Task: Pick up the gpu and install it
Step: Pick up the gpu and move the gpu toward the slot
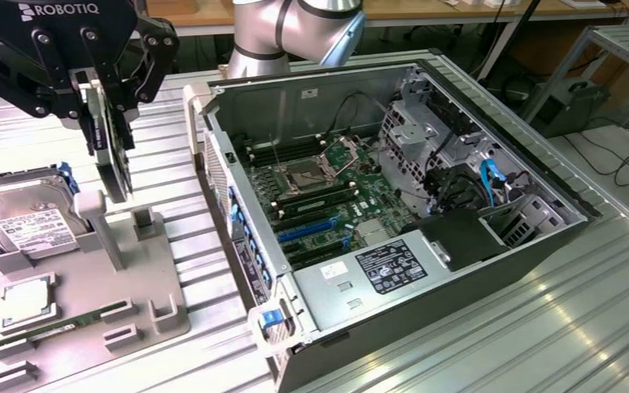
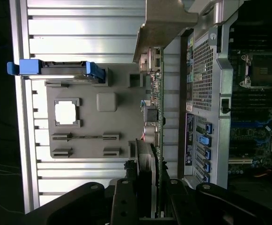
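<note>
Black two-fingered gripper [image 1: 107, 88] grips the thin dark rectangular gpu card [image 1: 114, 164] upright, just above the grey moulded tray [image 1: 128, 282]

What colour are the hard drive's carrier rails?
Blue carrier rails, clearest in the wrist view.

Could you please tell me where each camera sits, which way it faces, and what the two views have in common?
Exterior view: sits high off the arm, looking down at an angle on the open computer case and grey fixture tray; the arm and claw show.
Wrist view: rides on the wrist, looking down along the claw past the gpu gripped edge-on; its dark fingers show.
Shared: the gpu, fixture tray, hard drive and computer case.
</note>
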Available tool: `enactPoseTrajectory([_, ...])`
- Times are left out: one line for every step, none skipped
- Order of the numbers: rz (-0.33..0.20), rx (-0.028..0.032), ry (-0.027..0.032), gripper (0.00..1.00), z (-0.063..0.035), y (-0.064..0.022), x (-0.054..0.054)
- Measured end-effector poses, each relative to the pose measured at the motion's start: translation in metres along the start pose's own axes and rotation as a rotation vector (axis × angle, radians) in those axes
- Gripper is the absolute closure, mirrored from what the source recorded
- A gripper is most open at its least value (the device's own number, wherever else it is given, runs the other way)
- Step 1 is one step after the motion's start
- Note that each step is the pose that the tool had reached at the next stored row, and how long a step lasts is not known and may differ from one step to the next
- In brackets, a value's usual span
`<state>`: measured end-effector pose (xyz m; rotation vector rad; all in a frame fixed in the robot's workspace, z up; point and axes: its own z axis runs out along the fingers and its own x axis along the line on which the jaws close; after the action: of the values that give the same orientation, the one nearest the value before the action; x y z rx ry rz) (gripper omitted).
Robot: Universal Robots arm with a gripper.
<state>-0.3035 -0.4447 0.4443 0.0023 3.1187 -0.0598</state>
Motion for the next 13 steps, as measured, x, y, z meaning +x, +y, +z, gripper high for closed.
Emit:
enactPoseTrajectory([0.000, 0.0000, 0.0000, 0.72, 0.0000, 0.0000, -0.0004])
enactPoseTrajectory([0.000, 0.0000, 0.0000, 0.72, 0.0000, 0.0000, -0.0006])
enactPoseTrajectory([0.000, 0.0000, 0.0000, 0.72, 0.0000, 0.0000, -0.0008])
enactPoseTrajectory([0.000, 0.0000, -0.0001, 0.72, 0.0001, 0.0000, -0.0012])
enactPoseTrajectory([0.000, 0.0000, 0.0000, 0.72, 0.0001, 0.0000, -0.0016])
enactPoseTrajectory([0.000, 0.0000, 0.0000, 0.72, 0.0001, 0.0000, -0.0019])
enactPoseTrajectory([0.000, 0.0000, 0.0000, 0.72, 0.0000, 0.0000, -0.0022])
enactPoseTrajectory([0.000, 0.0000, 0.0000, 0.72, 0.0000, 0.0000, -0.0025])
enactPoseTrajectory([0.000, 0.0000, 0.0000, 0.72, 0.0001, 0.0000, -0.0030])
enactPoseTrajectory([0.000, 0.0002, 0.0001, 0.72, 0.0000, 0.0000, -0.0035])
enactPoseTrajectory([0.000, 0.0003, 0.0001, 0.72, 0.0000, 0.0000, -0.0040])
enactPoseTrajectory([0.000, 0.0002, -0.0001, 0.72, 0.0001, 0.0000, -0.0045])
enactPoseTrajectory([0.000, 0.0002, -0.0001, 0.72, 0.0001, 0.0000, -0.0050])
